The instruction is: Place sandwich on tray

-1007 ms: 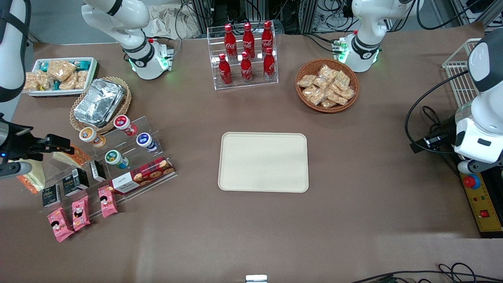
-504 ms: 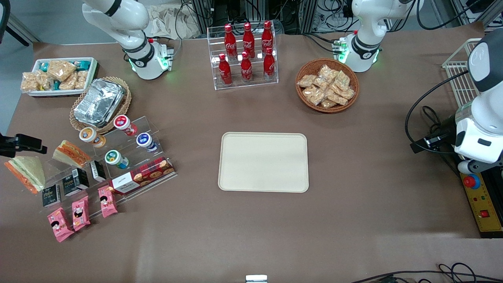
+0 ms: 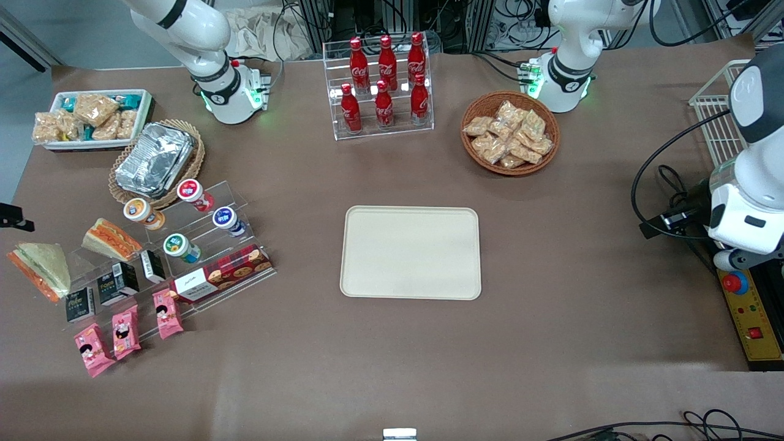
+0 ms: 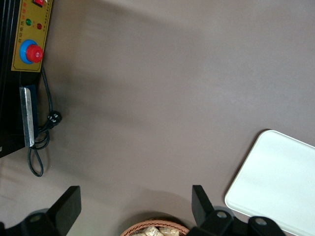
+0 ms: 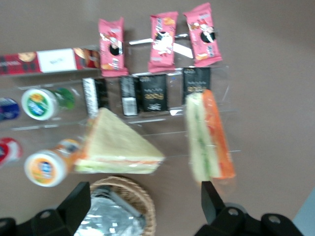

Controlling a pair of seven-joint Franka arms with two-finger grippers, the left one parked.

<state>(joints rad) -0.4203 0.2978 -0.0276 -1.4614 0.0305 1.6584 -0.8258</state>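
**Sandwich at the working arm's table edge; tray bare**

You have the gripper [image 5: 142,209] spread open and empty, raised over the snack display at the working arm's end of the table. The sandwich [image 3: 38,269] rests on the clear acrylic riser [image 3: 202,254] at that edge, cut side up, beside the tan wedge sandwich [image 3: 110,239]. The tray [image 3: 410,252] lies mid-table, well apart, with nothing on it. The foil container [image 5: 106,216] in its wicker basket sits between the fingers [image 5: 74,204] in the wrist view.
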